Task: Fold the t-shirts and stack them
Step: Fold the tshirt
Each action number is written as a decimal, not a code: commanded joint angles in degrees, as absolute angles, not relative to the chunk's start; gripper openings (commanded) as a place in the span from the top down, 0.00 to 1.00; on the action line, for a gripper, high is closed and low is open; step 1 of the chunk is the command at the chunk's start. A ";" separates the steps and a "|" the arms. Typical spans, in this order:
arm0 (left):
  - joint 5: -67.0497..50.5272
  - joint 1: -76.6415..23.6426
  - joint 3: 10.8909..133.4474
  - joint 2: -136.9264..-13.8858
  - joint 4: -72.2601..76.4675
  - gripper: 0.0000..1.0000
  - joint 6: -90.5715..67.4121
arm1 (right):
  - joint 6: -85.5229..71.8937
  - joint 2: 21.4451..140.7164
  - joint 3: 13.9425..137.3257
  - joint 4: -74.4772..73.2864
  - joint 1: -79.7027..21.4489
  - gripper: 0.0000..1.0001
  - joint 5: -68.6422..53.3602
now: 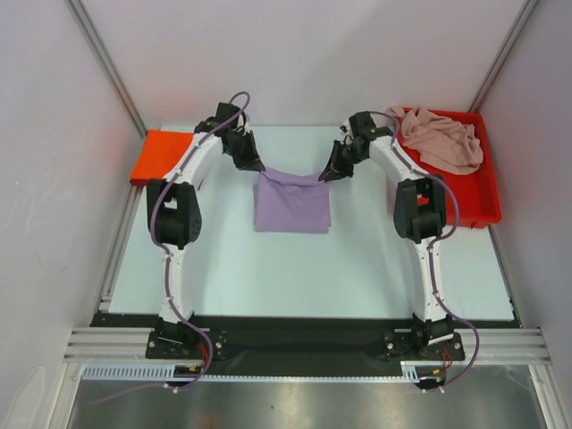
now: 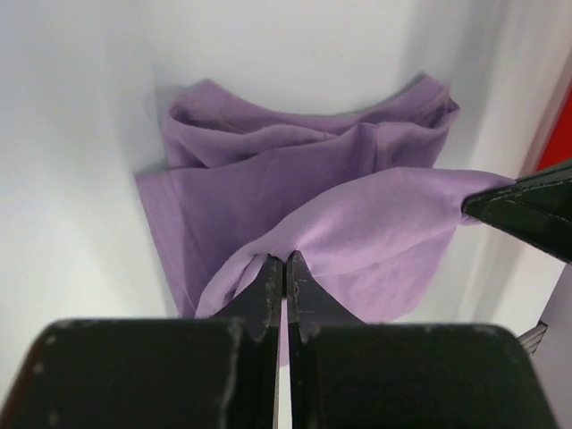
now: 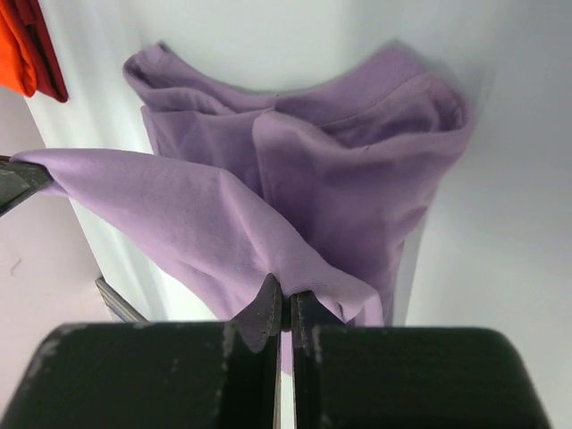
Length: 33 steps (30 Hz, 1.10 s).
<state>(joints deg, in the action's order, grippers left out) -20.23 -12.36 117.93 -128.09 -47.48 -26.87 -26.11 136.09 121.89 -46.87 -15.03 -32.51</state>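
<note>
The lavender-purple t-shirt (image 1: 292, 204) lies partly folded on the middle of the table, its far edge lifted. My left gripper (image 1: 256, 166) is shut on the shirt's far left corner, and my right gripper (image 1: 323, 174) is shut on its far right corner. In the left wrist view the jaws (image 2: 285, 261) pinch the purple cloth (image 2: 357, 223). In the right wrist view the jaws (image 3: 286, 290) pinch the cloth (image 3: 268, 206) the same way. A pale pink t-shirt (image 1: 440, 139) lies crumpled in the red tray (image 1: 478, 192). An orange-red folded shirt (image 1: 161, 155) lies at the far left.
The red tray stands at the back right, close to my right arm. White walls close in the table at the back and sides. A dark red edge shows beside the orange cloth (image 3: 22, 49) in the right wrist view.
</note>
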 commanded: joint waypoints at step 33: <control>-36.21 -13.97 86.48 -118.46 -9.06 1.00 -37.70 | -33.21 130.69 106.27 -22.61 -21.53 1.00 -33.13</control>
